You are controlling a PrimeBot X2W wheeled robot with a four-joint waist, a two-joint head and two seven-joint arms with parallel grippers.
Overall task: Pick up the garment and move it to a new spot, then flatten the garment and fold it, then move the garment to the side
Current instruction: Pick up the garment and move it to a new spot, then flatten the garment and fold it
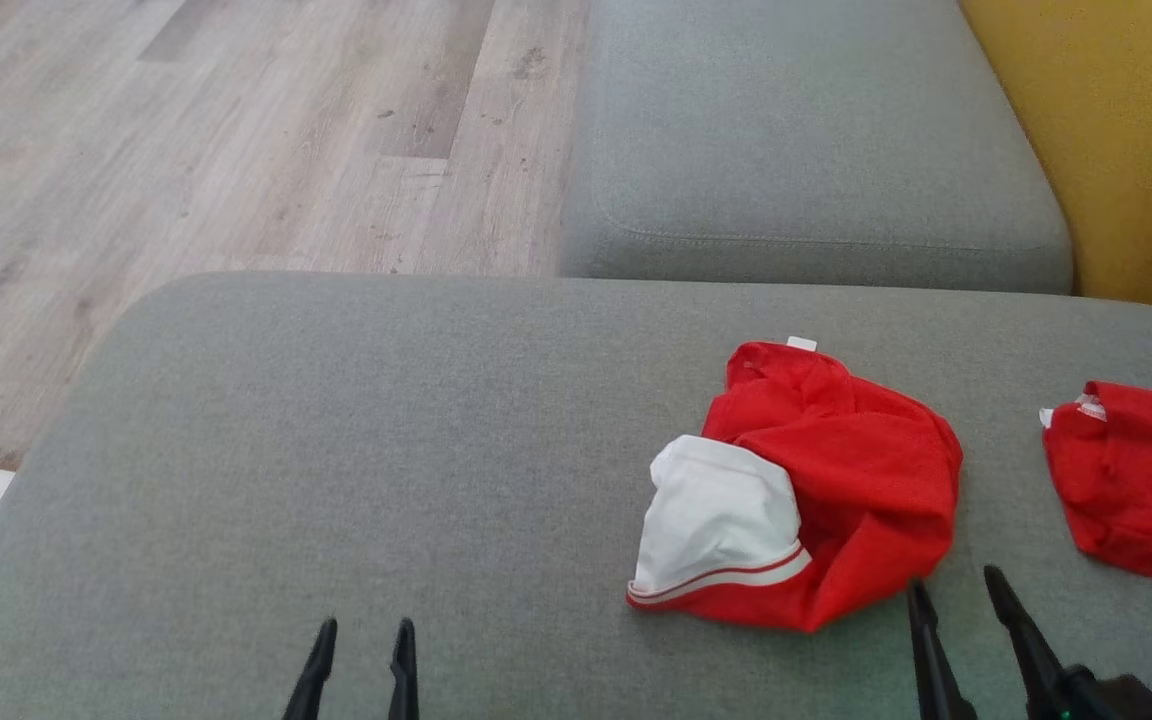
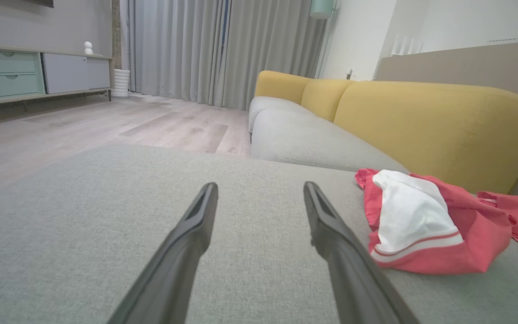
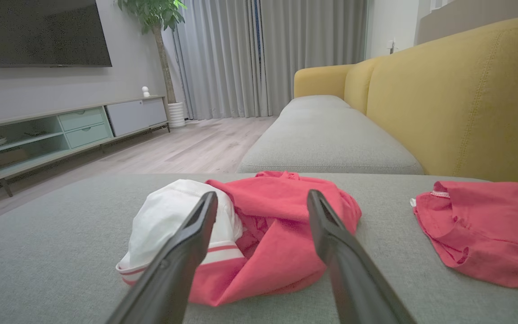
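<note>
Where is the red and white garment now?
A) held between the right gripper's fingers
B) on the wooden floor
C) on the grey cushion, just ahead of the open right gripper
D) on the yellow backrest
C: the red and white garment lies on the grey cushion, just beyond the open, empty right gripper.

Garment [image 1: 836, 480]: cloth, matt, red and white, looked soft. Sofa seat [image 1: 336, 450]: grey woven fabric, looked coarse, matt. Floor [image 1: 236, 130]: pale wood-grain planks, showed low sheen.
</note>
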